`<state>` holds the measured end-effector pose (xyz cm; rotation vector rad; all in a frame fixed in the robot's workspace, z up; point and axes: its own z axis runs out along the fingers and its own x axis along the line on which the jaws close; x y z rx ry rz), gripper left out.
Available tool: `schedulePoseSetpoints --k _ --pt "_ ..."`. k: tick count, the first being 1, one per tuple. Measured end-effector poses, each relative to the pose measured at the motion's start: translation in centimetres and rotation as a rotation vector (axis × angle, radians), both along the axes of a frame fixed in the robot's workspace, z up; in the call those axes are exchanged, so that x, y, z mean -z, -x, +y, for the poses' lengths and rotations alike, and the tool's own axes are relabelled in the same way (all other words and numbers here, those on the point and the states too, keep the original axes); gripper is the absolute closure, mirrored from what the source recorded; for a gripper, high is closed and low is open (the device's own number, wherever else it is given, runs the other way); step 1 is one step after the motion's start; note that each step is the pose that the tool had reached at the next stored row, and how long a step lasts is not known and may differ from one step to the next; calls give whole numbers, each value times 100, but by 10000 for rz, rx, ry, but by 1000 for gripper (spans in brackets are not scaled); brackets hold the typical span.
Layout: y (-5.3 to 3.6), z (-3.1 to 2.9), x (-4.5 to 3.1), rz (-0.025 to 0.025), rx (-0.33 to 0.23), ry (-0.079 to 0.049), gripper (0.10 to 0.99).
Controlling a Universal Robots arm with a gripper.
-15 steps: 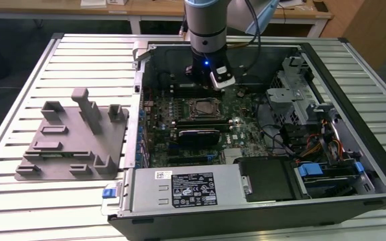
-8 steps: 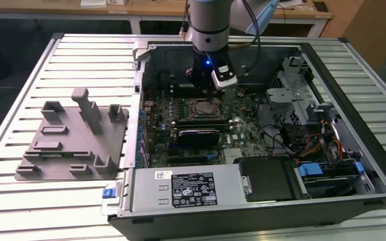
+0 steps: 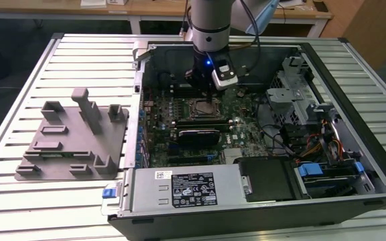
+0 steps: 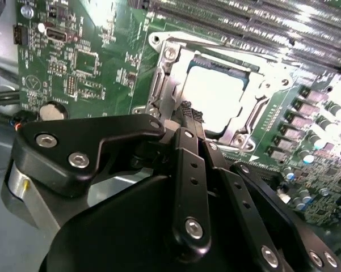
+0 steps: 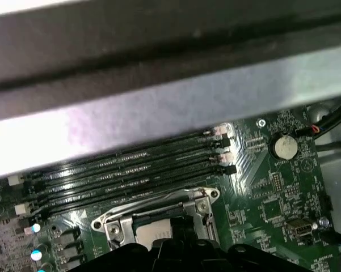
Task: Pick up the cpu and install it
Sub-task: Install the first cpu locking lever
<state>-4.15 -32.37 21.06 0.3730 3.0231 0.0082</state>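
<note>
The cpu (image 3: 203, 107) lies flat in the motherboard socket inside the open computer case, its silver top bright in the second wrist view (image 4: 214, 93) and partly showing in the first wrist view (image 5: 153, 229). The metal socket frame (image 4: 159, 85) surrounds it. My gripper (image 3: 202, 89) hangs just above the far edge of the socket. In the second wrist view its black fingers (image 4: 188, 148) converge to a tip beside the socket rim, shut with nothing between them and apart from the cpu.
A grey fixture plate (image 3: 72, 143) with upright blocks lies on the table at the exterior view's left. Memory slots (image 5: 130, 170) run behind the socket. The case holds a power supply (image 3: 193, 188), a drive cage (image 3: 300, 100) and loose cables (image 3: 313, 145).
</note>
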Motion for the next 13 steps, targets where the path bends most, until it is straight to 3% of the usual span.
schedulePoseSetpoints --k 13 --pt "42 -75 26 6 1 71 980"
